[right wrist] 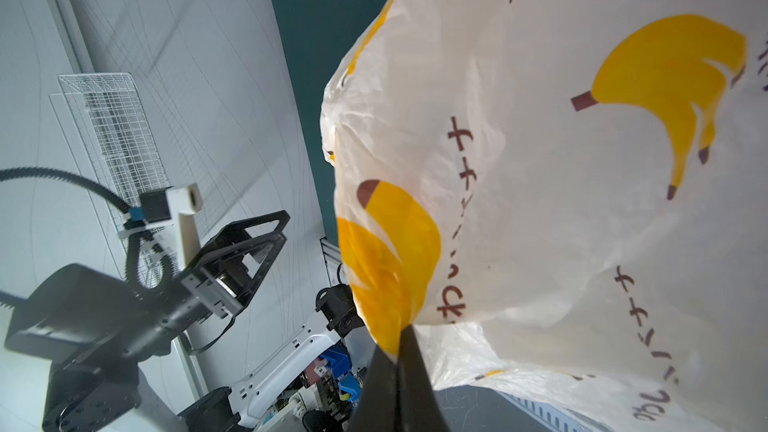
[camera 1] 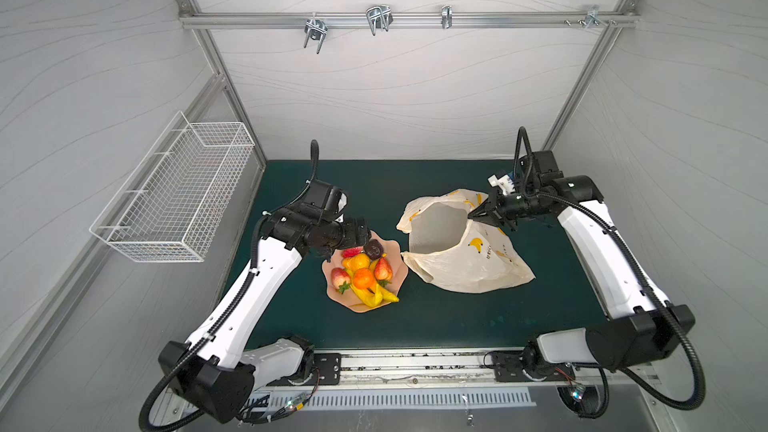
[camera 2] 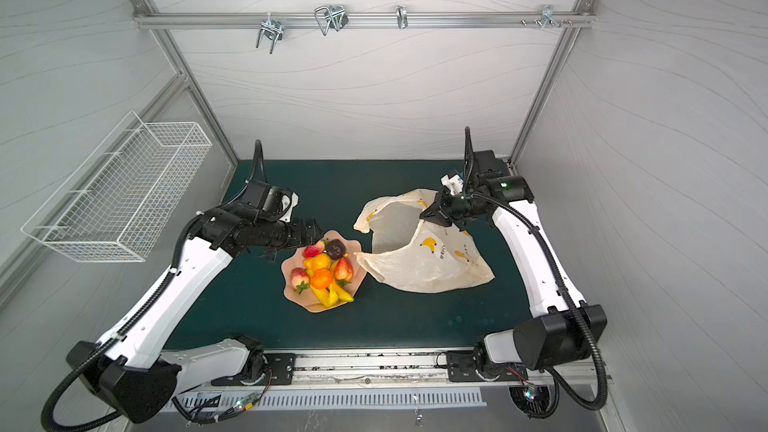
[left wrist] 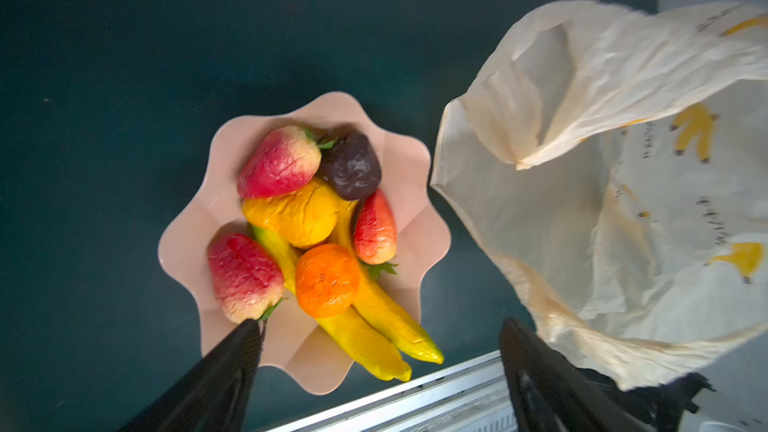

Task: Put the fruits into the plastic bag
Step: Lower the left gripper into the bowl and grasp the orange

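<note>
Black fingers [left wrist: 224, 376] of the left gripper [left wrist: 381, 325] stand spread wide, grasping nothing, above a pink scalloped plate [left wrist: 187, 238] heaped with the fruits [left wrist: 307, 218]: three red strawberries [left wrist: 278, 164], two orange round ones [left wrist: 327, 279], a dark brown one [left wrist: 351, 170] and yellow bananas [left wrist: 386, 322]. In the left wrist view one fingertip shows just beside the leafy end of a strawberry at the plate's rim, while its partner shows near the edge of the plastic bag [left wrist: 561, 222]. In both top views that gripper sits over the far left rim of the plate, close to the dark brown fruit. All the fruits in view lie on the plate.

Printed with yellow bananas and dark lettering, the cream bag lies on the dark green counter [camera 1: 415, 326] just to the right of the plate, its mouth gaping wide. The right gripper [camera 1: 471, 214] is clenched on the bag's far rim and holds that edge up off the counter. In the right wrist view its fingers [right wrist: 399, 380] are pinched together on the thin plastic beside a printed banana.

White panelled walls in an aluminium frame enclose the counter. On the left wall hangs a white wire basket [camera 1: 174, 197], and metal hooks [camera 1: 378, 18] hang from a rail across the back.
</note>
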### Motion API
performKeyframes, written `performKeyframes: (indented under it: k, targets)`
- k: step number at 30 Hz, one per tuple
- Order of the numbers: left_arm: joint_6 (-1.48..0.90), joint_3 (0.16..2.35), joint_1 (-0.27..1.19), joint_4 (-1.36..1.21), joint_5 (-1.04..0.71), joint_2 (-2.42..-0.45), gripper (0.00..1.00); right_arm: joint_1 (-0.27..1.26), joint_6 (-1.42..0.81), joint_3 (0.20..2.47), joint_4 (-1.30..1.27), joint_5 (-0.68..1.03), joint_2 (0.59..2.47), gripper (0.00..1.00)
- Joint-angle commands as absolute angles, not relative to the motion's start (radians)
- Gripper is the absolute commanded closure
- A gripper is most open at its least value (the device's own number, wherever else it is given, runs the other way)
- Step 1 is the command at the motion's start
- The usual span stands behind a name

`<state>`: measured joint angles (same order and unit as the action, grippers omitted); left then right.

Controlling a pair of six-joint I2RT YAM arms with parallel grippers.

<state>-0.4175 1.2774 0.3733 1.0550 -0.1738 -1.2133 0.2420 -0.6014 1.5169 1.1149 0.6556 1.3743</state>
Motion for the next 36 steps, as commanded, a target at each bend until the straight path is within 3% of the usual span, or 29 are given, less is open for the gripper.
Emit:
performKeyframes:
  k: [1,9,20,36]
  targets:
    - [-0.280,1.309,0.368,1.135,-0.186,-1.257,0.11,0.246,-0.582,1.512,1.158,0.678,1.344,1.00]
    - [-0.212,1.229,0.383,1.207,-0.305,-1.290,0.16,0.245,-0.581,1.501,1.155,0.677,1.336,1.00]
    - [-0.283,1.126,0.484,1.150,-0.237,-1.367,0.17,0.247,-0.584,1.472,1.132,0.679,1.340,1.00]
    - [-0.375,1.090,0.488,1.016,-0.165,-1.489,0.23,0.246,-0.583,1.453,1.114,0.687,1.342,1.00]
